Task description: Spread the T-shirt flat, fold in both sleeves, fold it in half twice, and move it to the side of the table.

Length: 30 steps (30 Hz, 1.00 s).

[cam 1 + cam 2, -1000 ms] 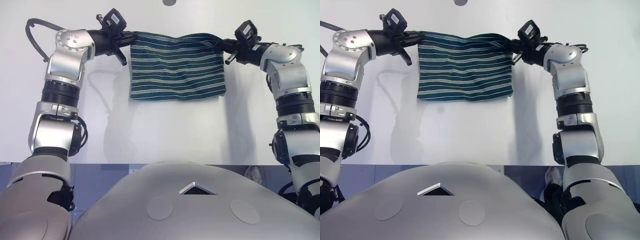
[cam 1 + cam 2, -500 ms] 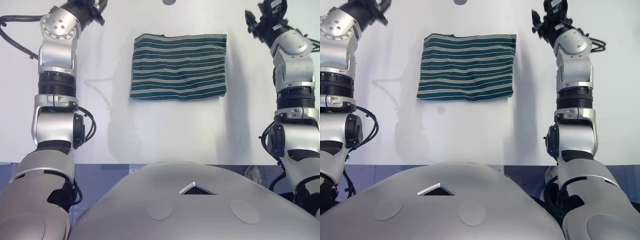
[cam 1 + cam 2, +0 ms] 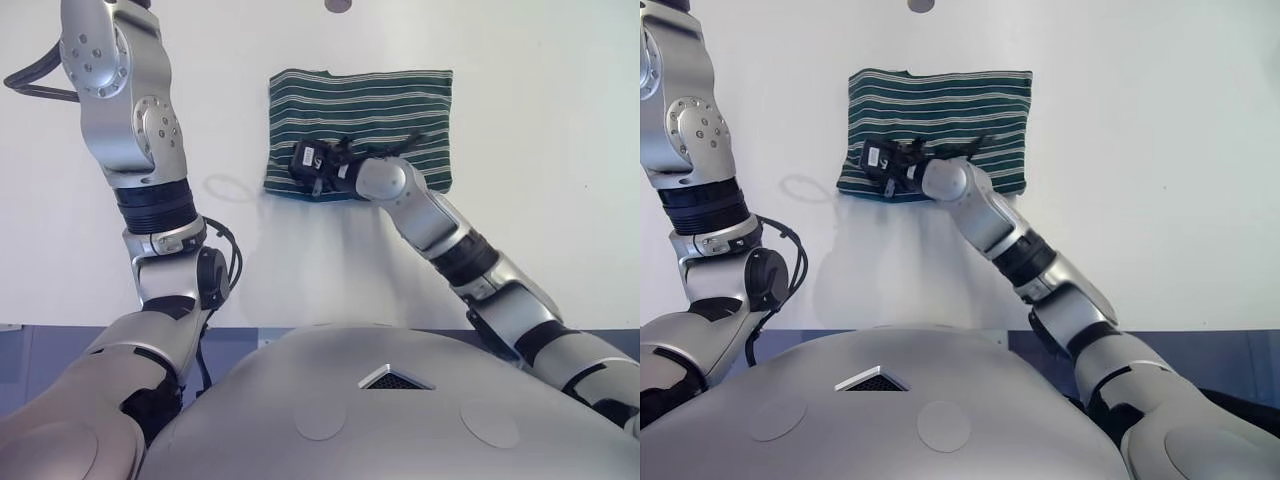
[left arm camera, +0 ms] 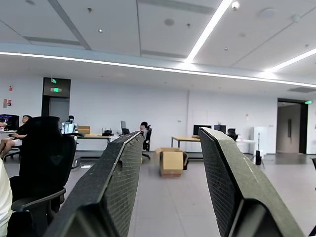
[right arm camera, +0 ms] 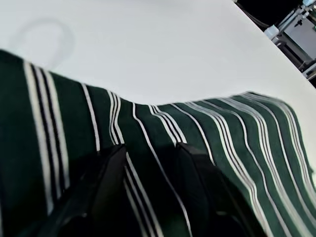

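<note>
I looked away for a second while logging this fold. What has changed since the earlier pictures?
Both grippers let go of the far corners of the T-shirt. The right gripper then swung across and down onto its near left corner, fingers apart. The left gripper rose, open, facing the room. The folded T-shirt stayed put on the table.
</note>
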### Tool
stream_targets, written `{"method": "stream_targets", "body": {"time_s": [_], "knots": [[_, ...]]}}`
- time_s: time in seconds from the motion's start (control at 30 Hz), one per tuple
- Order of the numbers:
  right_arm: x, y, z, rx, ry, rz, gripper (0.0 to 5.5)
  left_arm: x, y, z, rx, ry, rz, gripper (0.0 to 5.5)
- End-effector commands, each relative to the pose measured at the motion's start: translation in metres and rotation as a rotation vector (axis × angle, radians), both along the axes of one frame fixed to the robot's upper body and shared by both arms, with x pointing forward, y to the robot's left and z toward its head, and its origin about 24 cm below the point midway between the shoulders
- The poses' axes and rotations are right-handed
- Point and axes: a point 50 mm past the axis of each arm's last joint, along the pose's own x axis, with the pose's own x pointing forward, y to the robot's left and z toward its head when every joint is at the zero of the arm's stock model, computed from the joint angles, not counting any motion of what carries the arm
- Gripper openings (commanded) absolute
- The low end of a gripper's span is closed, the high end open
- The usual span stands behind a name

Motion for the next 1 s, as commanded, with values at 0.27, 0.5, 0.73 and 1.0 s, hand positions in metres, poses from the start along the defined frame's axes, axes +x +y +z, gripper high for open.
{"method": "stream_targets", "body": {"time_s": [0.27,0.5,0.73,1.0], "knots": [[-0.09,-0.152,-0.005,-0.391,0.315,0.722,1.89,0.0,-0.003,-0.006,0.028,0.003,0.014,2.06],[-0.094,-0.205,0.033,-0.534,0.259,0.755,1.89,-0.008,-0.023,-0.015,0.159,0.026,-0.122,2.06],[-0.077,-0.202,0.082,-0.308,0.156,0.524,1.89,-0.055,-0.062,-0.062,0.624,0.14,-0.711,2.06],[-0.059,-0.211,0.101,-0.288,0.129,0.29,1.89,-0.067,-0.09,-0.089,0.646,0.288,-0.799,2.06]]}}
